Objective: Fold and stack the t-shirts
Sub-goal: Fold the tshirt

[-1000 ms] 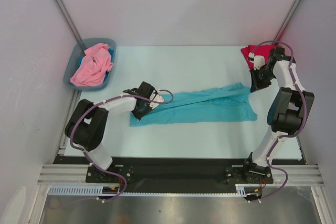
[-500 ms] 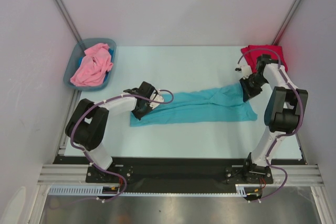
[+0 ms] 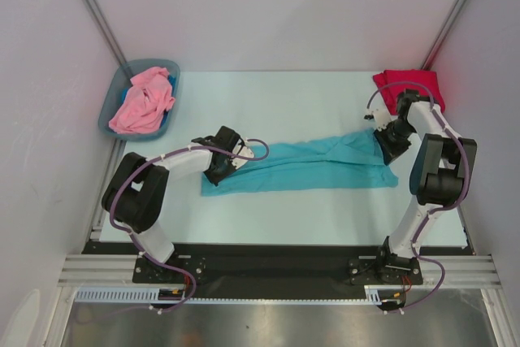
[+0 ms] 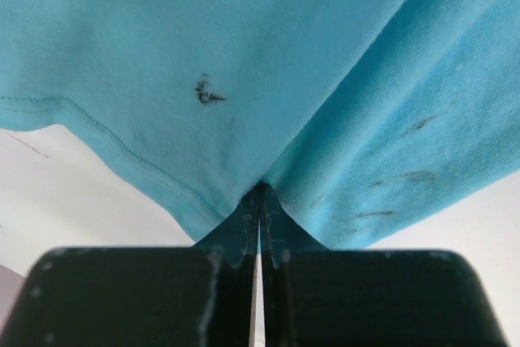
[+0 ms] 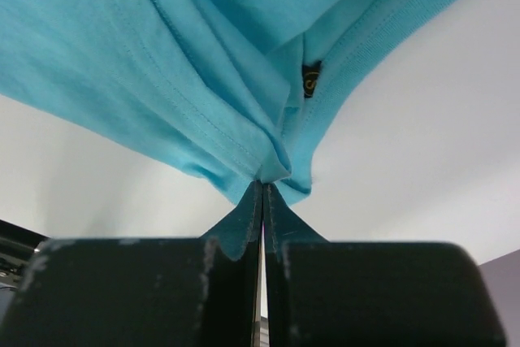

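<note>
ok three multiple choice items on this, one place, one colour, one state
1. The pink t-shirt lies: A in the bin B on the teal one C beside the red one
2. The t-shirt in the right tool is: A red B teal C pink
3. The left tool is: A open B shut on nothing C shut on the teal t-shirt
Key: 1 A, it is heaped in the bin; 2 B, teal cloth fills its wrist view; 3 C, teal fabric is pinched in its closed tips.
</note>
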You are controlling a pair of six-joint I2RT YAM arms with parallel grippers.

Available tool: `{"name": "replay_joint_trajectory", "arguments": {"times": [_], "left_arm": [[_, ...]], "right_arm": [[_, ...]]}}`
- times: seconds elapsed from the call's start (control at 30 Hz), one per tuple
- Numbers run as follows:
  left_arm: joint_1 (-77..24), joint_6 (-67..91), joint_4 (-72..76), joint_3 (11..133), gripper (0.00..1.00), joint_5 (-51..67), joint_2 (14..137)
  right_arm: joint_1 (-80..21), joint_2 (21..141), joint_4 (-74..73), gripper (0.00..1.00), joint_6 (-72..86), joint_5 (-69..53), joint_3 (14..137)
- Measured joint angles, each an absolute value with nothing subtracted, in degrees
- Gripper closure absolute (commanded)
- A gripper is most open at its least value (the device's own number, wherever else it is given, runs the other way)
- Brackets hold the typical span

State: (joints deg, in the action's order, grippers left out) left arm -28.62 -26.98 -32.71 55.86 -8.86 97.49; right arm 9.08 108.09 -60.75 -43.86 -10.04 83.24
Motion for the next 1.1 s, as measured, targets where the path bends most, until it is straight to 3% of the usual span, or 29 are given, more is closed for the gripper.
{"name": "replay_joint_trajectory", "arguments": {"times": [0.17, 0.3, 0.4, 0.53, 0.67, 0.73, 0.9, 1.1], "left_arm": [[-28.64, -26.98, -32.71, 55.86, 1.00, -8.88, 97.51], [-28.64, -26.98, -32.71, 55.86, 1.00, -8.88, 97.51], [-28.67, -26.98, -32.71, 55.86, 0.99, -8.91, 97.51], [-28.67, -26.98, -32.71, 55.86, 1.00, -8.91, 97.51], [-28.71, -26.98, -32.71, 55.86, 1.00, -8.95, 97.51], [-28.71, -26.98, -32.71, 55.86, 1.00, -8.95, 97.51], [-28.75, -26.98, -32.71, 55.86, 1.00, -9.02, 97.51], [-28.86, -26.98, -32.71, 55.86, 1.00, -9.28, 97.56]], "right_arm": [[9.61, 108.09, -60.86, 0.99, -44.88, -9.52, 83.20], [8.91, 108.03, -61.04, 0.72, -45.28, -9.52, 82.06], [8.43, 108.03, -61.60, 0.64, -45.52, -9.52, 81.28], [8.21, 108.03, -61.93, 0.63, -45.60, -9.87, 81.23], [8.47, 108.03, -61.60, 0.64, -43.94, -11.07, 82.24], [8.47, 108.03, -59.72, 0.80, -41.95, -11.94, 83.37], [7.60, 108.22, -54.35, 0.99, -36.58, -13.96, 85.58], [3.33, 110.32, -50.41, 1.00, -32.99, -15.38, 86.61]]}}
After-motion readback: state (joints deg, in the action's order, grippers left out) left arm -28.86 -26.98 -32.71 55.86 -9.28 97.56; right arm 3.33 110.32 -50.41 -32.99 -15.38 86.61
